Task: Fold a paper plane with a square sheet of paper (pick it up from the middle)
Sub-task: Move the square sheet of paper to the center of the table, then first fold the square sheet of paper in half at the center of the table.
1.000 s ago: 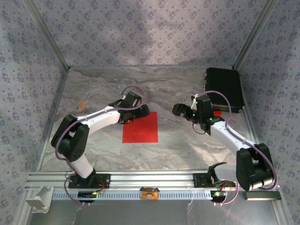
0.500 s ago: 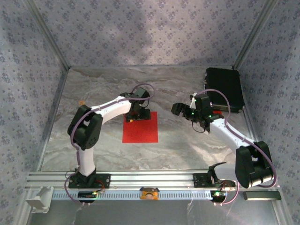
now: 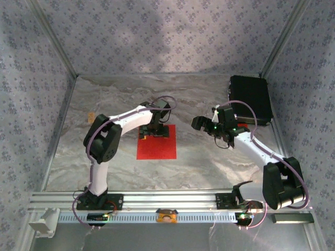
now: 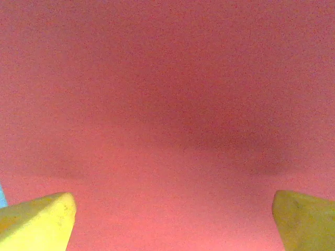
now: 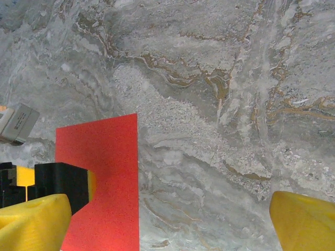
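Square sheet of paper (image 3: 157, 149) lies flat on the surface (image 3: 104, 104) at the centre of the top view. Left fingers (image 4: 36, 219), spread wide, hang directly over its upper part, so the left arm is nearer; right fingers (image 5: 306, 225), also spread, wait to its right, apart.

Soft, even light throughout.
Up close, the square sheet of paper (image 4: 167, 104) looked grainy and unfocused, with a dim shadow lying across its middle.

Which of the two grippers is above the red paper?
The left gripper: it hangs over the square sheet of paper; the right gripper is beside it.
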{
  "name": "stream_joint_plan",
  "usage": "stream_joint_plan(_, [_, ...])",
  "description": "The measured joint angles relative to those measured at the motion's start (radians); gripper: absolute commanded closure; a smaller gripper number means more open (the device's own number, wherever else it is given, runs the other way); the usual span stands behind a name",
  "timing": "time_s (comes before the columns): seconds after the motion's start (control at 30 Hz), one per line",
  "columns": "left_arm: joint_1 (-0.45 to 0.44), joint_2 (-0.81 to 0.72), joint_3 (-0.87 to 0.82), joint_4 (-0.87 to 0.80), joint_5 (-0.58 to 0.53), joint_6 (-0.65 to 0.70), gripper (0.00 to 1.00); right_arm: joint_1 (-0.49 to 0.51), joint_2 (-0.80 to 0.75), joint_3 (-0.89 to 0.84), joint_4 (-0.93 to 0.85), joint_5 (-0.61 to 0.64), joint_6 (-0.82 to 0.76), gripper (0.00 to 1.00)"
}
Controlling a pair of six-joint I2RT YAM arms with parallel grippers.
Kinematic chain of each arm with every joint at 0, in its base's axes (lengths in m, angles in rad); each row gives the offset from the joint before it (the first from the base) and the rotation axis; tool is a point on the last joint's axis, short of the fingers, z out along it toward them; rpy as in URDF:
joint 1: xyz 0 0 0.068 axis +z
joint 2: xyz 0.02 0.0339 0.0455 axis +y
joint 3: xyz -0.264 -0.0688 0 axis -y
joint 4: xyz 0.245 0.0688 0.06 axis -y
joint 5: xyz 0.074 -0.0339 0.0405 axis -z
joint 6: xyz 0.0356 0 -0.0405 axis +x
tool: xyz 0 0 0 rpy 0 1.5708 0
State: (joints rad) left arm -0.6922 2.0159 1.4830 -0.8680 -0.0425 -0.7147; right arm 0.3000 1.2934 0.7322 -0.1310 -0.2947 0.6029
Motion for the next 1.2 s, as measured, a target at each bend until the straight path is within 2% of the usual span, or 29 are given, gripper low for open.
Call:
stream_joint_plan(0.67, [-0.024,0.06,0.095,-0.06,-0.019,-0.004,0.0,-0.003,0.01,0.0,-0.009,0.0,0.0,0.01])
stream_joint_plan(1.2, [-0.028,0.077,0.096,-0.074,-0.029,-0.023,0.0,-0.014,0.01,0.0,-0.008,-0.001,0.0,0.01])
